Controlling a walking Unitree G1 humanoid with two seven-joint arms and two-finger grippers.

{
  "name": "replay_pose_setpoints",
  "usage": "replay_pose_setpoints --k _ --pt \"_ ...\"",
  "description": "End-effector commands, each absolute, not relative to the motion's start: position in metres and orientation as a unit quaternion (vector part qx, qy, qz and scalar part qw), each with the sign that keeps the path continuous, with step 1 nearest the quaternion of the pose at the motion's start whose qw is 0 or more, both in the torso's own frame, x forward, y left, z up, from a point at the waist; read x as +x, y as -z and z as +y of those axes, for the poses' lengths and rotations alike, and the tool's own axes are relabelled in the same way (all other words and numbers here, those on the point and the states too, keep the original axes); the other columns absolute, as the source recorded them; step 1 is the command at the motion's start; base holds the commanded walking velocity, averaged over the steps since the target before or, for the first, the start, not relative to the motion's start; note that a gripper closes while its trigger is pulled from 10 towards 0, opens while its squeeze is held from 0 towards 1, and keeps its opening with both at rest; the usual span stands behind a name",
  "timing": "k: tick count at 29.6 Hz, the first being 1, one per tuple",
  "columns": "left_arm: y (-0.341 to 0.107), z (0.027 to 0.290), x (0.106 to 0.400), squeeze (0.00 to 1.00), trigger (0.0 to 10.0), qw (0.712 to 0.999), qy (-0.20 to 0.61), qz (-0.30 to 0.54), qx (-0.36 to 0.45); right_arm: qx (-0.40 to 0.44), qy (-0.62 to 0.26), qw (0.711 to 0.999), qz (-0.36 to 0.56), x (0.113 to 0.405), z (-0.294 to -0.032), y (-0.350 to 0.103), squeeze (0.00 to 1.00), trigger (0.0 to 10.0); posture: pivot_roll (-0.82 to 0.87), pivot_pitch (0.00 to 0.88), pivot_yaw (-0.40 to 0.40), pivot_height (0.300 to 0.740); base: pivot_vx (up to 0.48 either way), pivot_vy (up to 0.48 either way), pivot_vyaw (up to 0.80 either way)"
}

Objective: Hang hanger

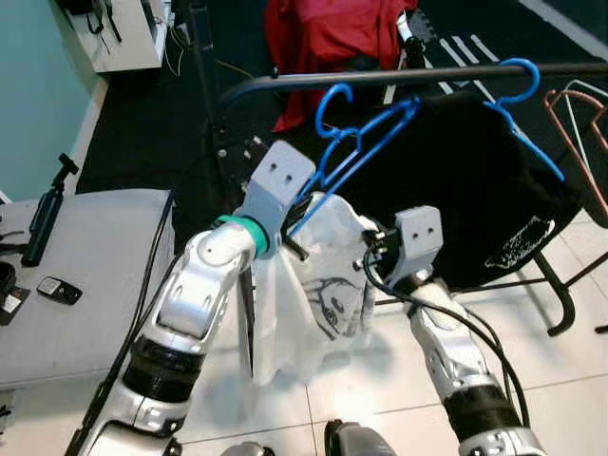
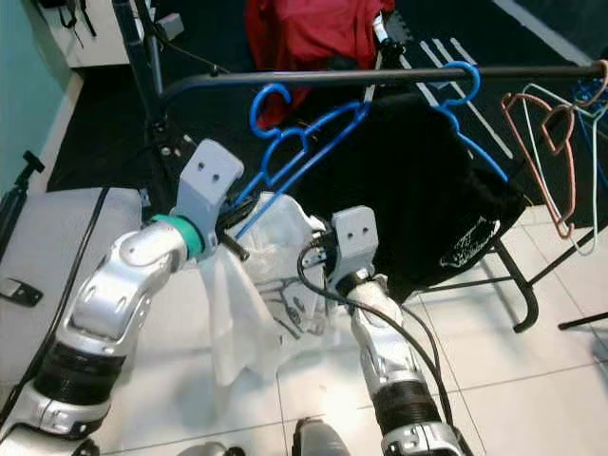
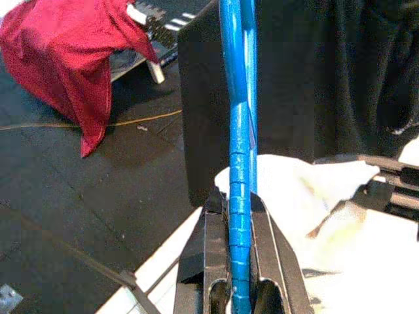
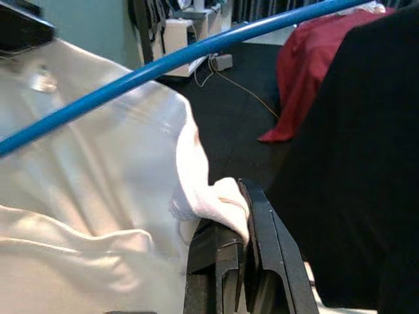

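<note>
My left gripper point(image 3: 239, 199) is shut on the lower bar of a blue hanger point(image 1: 359, 147), holding it tilted. The hanger's hook point(image 1: 329, 99) is just below the black clothes rail point(image 1: 380, 78); I cannot tell whether they touch. A white shirt point(image 1: 323, 285) with a dark print hangs off the hanger's lower end. My right gripper point(image 4: 245, 196) is shut on a fold of this white shirt point(image 4: 98, 196), close under the blue hanger point(image 4: 177, 59). Seen from the head, the right gripper point(image 1: 376, 249) sits right of the left gripper point(image 1: 293, 237).
A second blue hanger point(image 1: 521, 93) carries a black garment point(image 1: 475, 190) on the rail. Empty pink and white hangers point(image 1: 575, 123) hang further right. A red cloth point(image 1: 332, 38) lies behind the rail. A grey surface point(image 1: 85, 275) with a phone stands at my left.
</note>
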State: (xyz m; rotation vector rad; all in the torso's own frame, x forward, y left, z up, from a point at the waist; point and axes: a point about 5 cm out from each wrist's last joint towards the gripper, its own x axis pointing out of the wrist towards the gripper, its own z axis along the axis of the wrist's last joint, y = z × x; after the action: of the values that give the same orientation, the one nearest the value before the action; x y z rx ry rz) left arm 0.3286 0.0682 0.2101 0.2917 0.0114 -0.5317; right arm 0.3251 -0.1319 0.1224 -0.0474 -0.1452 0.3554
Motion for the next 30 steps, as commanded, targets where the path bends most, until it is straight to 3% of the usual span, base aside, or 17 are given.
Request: replay_pose_setpoints --k 1,11,24,25,30 --pt "-0.212 0.069 0.336 0.00 10.0 0.960 0.239 0.006 0.144 -0.015 -0.178 0.982 -0.057 0.328 -0.132 -0.119 0.00 0.0 -0.08 0.062 0.073 0.740 0.000 0.000 0.00" --pt "-0.219 0.080 0.361 0.00 10.0 0.981 0.145 0.030 0.127 -0.013 -0.196 0.980 -0.036 0.347 -0.126 -0.126 0.00 0.0 -0.07 0.066 0.070 0.740 0.000 0.000 0.00" --pt "-0.198 0.076 0.364 0.00 10.0 0.973 0.148 0.059 0.169 -0.004 -0.202 0.979 -0.019 0.349 -0.126 -0.120 0.00 0.0 -0.07 0.067 0.069 0.740 0.000 0.000 0.00" --pt "-0.197 0.076 0.361 1.00 10.0 0.972 0.157 0.055 0.166 -0.002 -0.201 0.979 -0.017 0.347 -0.126 -0.118 0.00 0.0 -0.07 0.067 0.068 0.740 0.000 0.000 0.00" --pt "-0.198 0.076 0.359 1.00 10.0 0.973 0.160 0.048 0.162 0.000 -0.200 0.980 -0.015 0.345 -0.127 -0.116 0.00 0.0 -0.07 0.067 0.068 0.740 0.000 0.000 0.00"
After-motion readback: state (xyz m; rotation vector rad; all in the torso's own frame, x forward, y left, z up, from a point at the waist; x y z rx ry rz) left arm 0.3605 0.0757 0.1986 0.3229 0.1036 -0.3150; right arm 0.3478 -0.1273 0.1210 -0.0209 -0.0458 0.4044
